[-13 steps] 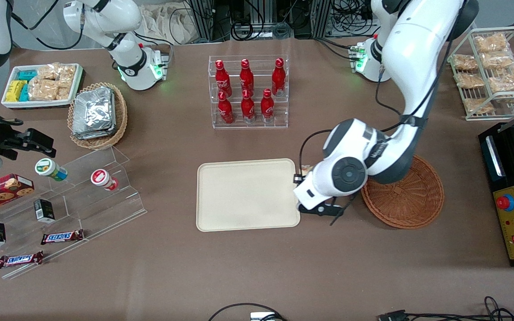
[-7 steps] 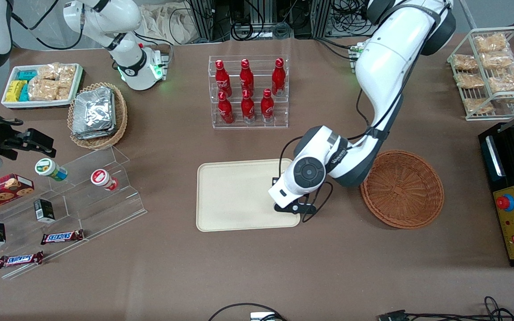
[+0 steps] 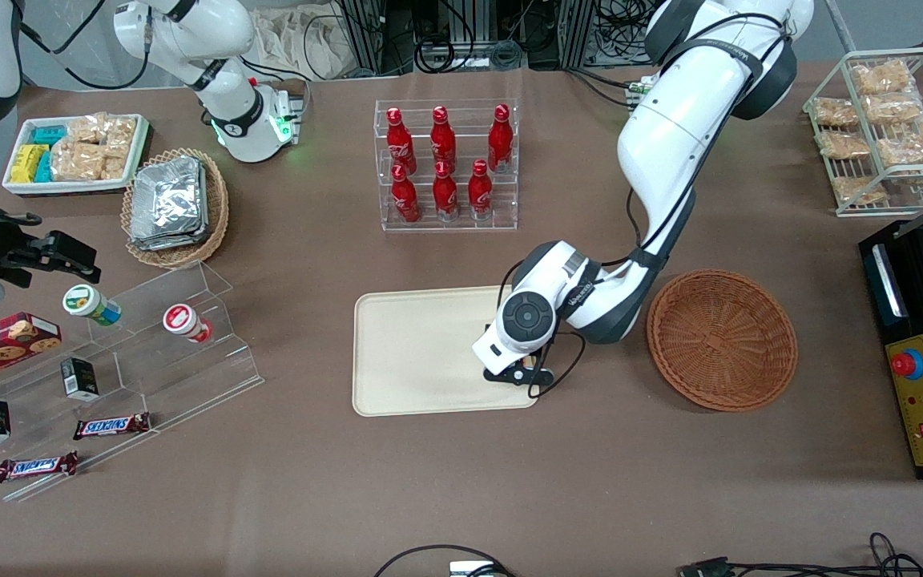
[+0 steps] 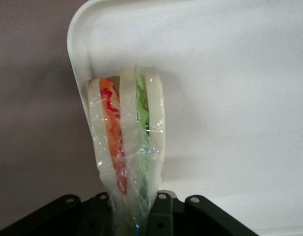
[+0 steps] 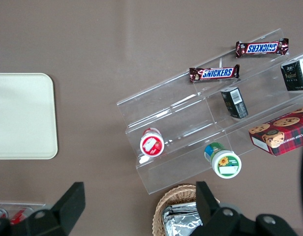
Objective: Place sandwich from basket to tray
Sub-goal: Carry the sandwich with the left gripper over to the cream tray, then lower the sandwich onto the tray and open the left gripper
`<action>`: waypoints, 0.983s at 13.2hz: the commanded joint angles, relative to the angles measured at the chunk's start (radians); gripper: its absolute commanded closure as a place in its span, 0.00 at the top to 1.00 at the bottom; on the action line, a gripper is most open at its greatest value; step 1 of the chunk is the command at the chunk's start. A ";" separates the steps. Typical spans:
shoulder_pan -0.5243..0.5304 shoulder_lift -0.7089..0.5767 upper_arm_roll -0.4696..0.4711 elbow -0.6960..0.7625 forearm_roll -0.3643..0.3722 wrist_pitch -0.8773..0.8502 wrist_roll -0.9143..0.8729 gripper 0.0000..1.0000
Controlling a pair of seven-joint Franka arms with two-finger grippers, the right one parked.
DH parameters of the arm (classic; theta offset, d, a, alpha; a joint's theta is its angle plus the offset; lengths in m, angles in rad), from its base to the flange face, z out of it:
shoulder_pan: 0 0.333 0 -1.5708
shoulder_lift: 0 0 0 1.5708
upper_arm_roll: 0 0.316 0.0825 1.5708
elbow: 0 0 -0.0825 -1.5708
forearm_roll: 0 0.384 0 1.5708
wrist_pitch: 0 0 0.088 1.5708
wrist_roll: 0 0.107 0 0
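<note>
- Left arm's black two-finger gripper clamped on clear-wrapped triangular sandwich.
- Sandwich held over a corner of cream rectangular plastic tray.
- Reddish-brown round wicker basket beside tray.

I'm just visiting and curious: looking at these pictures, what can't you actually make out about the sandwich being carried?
- Front view: the sandwich is hidden under the arm's wrist, above the tray.
- Left wrist view: the gripper is shut on the sandwich, but the picture's edge cuts off the grip point.
- Neither view shows whether the sandwich touches the tray.
- The basket looks empty; the arm covers none of its rim.
</note>
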 commanded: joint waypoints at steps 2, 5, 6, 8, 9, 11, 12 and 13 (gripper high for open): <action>-0.012 0.012 0.008 0.025 0.024 -0.002 -0.006 1.00; -0.005 -0.017 0.007 0.034 0.020 -0.007 -0.009 1.00; 0.006 -0.045 0.007 0.034 0.014 -0.018 -0.008 1.00; 0.047 -0.111 0.001 0.029 0.010 -0.063 -0.007 1.00; 0.064 -0.144 -0.002 0.032 0.007 -0.120 -0.006 1.00; 0.105 -0.229 0.002 0.034 -0.066 -0.214 -0.004 1.00; 0.145 -0.269 0.001 0.034 -0.095 -0.263 -0.003 1.00; 0.176 -0.316 0.002 0.032 -0.108 -0.322 0.020 1.00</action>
